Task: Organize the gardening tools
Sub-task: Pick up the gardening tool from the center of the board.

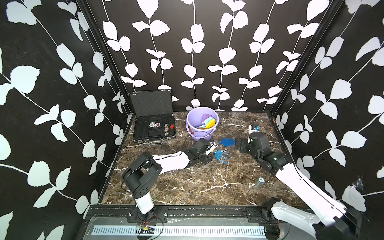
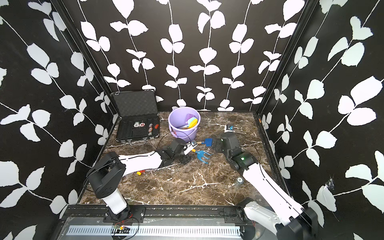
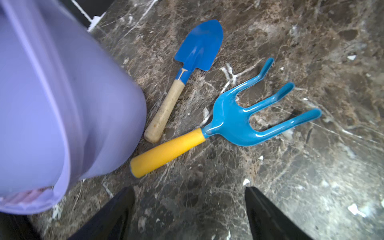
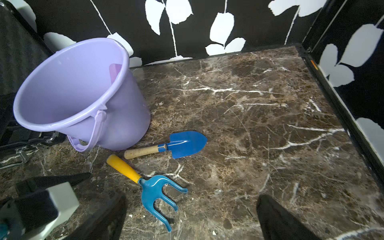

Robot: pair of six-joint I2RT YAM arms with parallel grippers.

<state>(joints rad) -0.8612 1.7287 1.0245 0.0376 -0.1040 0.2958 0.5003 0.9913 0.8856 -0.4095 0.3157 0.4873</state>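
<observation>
A blue spade (image 1: 227, 142) (image 3: 197, 47) with a wooden handle lies on the marble table in front of the lavender bucket (image 1: 199, 135) (image 4: 116, 124). Beside it lies a light-blue rake (image 1: 221, 155) (image 3: 239, 120) (image 4: 153, 191) with a yellow handle. Several more tools (image 1: 207, 122), purple, yellow and light blue, stand inside the bucket. My left gripper (image 1: 212, 146) (image 3: 190, 191) is open and empty, low by the rake's handle end. Close to the right of the spade's blade, my right gripper (image 1: 239, 144) (image 4: 191, 199) stands open with nothing between its fingers.
An open black case (image 1: 154, 128) holding chips stands at the back left beside the bucket. The back right of the table is empty. A clear jar (image 1: 259, 181) lies near my right arm. A yellow-and-red toy (image 2: 140, 172) peeks out by my left arm.
</observation>
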